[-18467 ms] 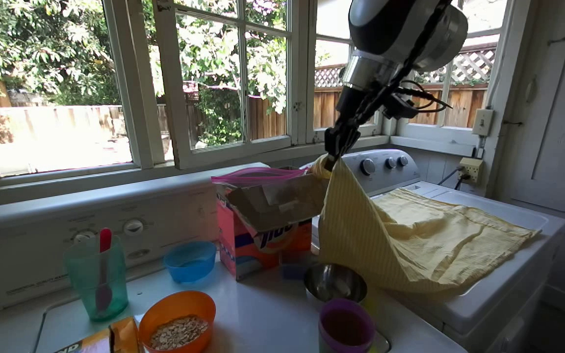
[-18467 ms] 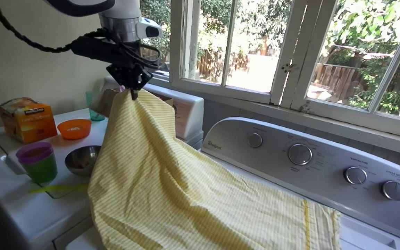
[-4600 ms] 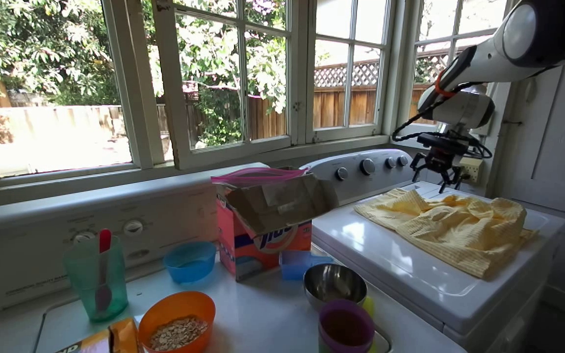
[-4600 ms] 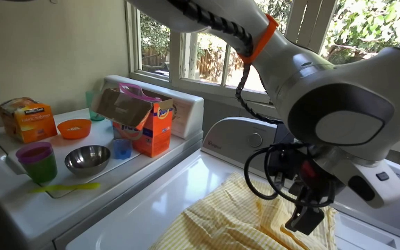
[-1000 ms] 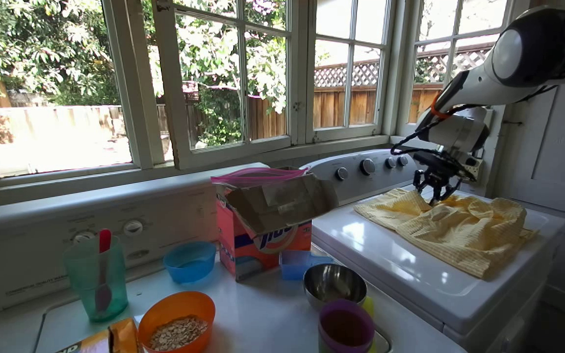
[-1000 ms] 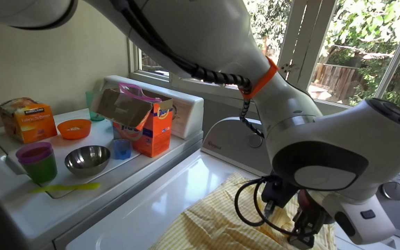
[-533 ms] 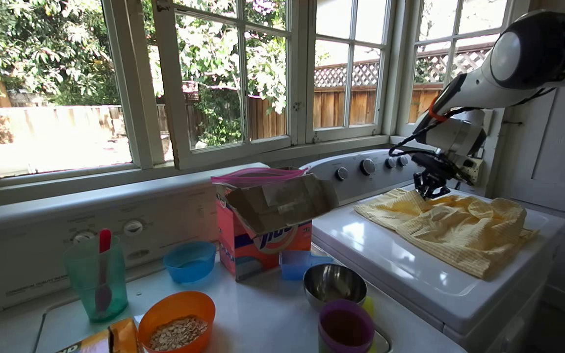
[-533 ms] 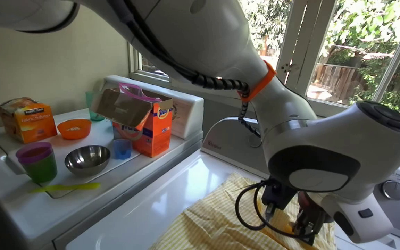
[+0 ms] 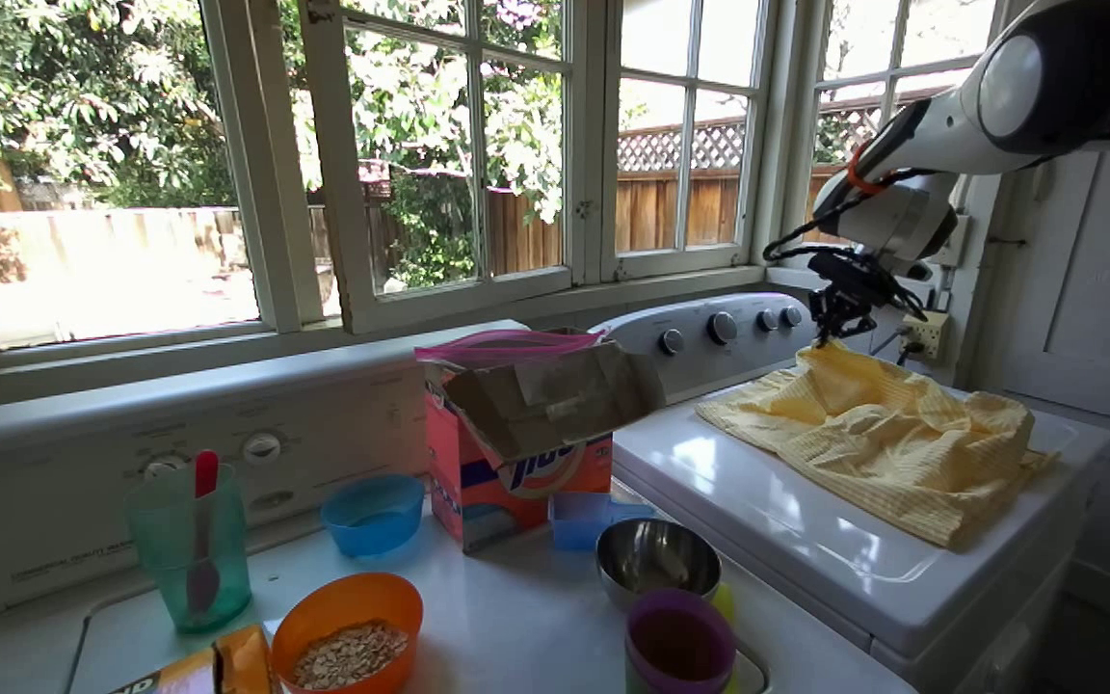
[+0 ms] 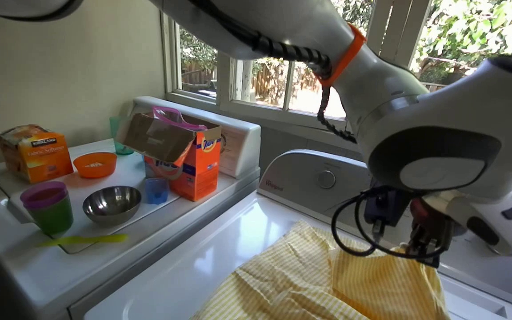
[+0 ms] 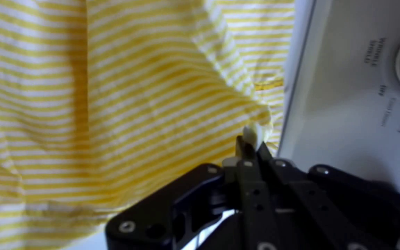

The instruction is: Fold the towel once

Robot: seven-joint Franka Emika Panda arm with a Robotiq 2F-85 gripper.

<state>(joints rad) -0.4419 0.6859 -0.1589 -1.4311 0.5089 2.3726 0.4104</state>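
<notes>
Gripper (image 11: 253, 144): pinched together, clamped on an edge of the towel (image 10: 274, 275), which stands up in a peak near the control panel (image 11: 339, 135).
Towel: rest of it wrinkled on top of the Whirlpool machine (image 10: 211, 249), yellow-white stripes.
Arm (image 10: 469, 111): bent over the towel, orange band (image 10: 345, 55) round one link.
Neighbouring machine (image 9: 516, 627): open Tide box (image 10: 202, 173) at the back, blue scoop (image 10: 156, 191) just beside it; steel bowl (image 10: 111, 218) near the scoop; orange bowl (image 9: 348, 596), oat-like flakes (image 9: 353, 657) inside.
</notes>
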